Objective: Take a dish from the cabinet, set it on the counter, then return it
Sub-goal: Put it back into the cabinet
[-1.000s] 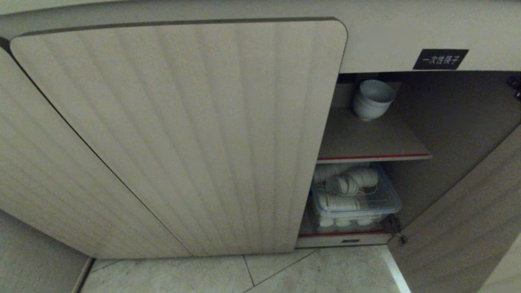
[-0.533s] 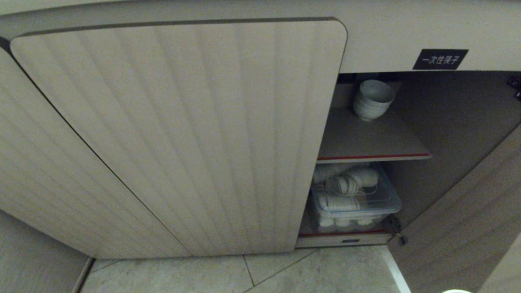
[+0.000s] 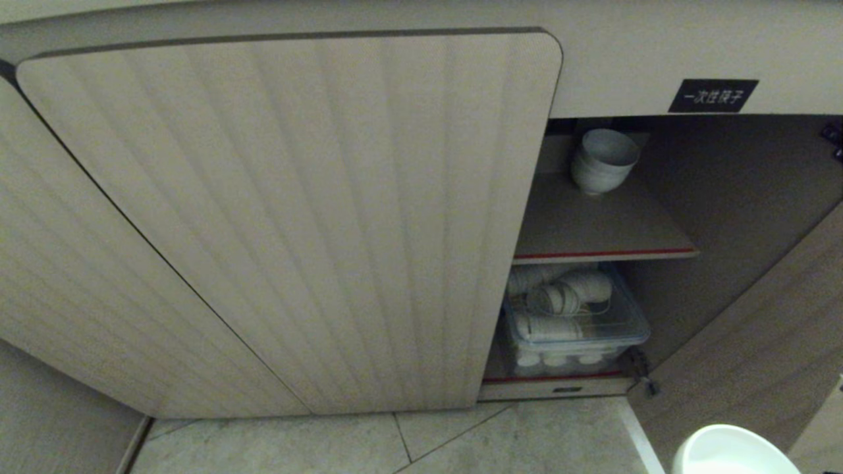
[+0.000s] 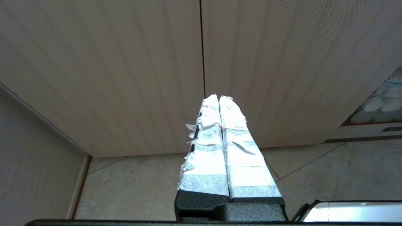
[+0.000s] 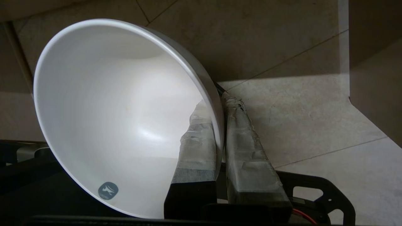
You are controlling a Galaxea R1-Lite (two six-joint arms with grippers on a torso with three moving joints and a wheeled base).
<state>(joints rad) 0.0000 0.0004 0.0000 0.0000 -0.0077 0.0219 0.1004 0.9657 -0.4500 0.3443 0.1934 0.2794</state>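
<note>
The dish (image 5: 110, 110), a plain white deep bowl, hangs over the tiled floor with my right gripper (image 5: 217, 102) shut on its wall, one taped finger inside and one outside. Only its rim (image 3: 731, 451) shows in the head view, at the bottom right, in front of the open cabinet (image 3: 724, 197) with the black label (image 3: 713, 96). The right gripper itself is outside the head view. My left gripper (image 4: 219, 97) is shut on nothing and parked facing the closed fluted doors. The counter is out of view.
A stack of white bowls (image 3: 602, 161) stands at the back of the red-edged shelf (image 3: 593, 230). Below it a clear bin (image 3: 573, 322) holds more white bowls. The opened door (image 3: 757, 342) juts out on the right; a closed door (image 3: 296, 217) fills the left.
The dish has come up into the head view at the bottom right; a second ago it did not show, and half a second ago only a sliver did. The cabinet's contents are unchanged.
</note>
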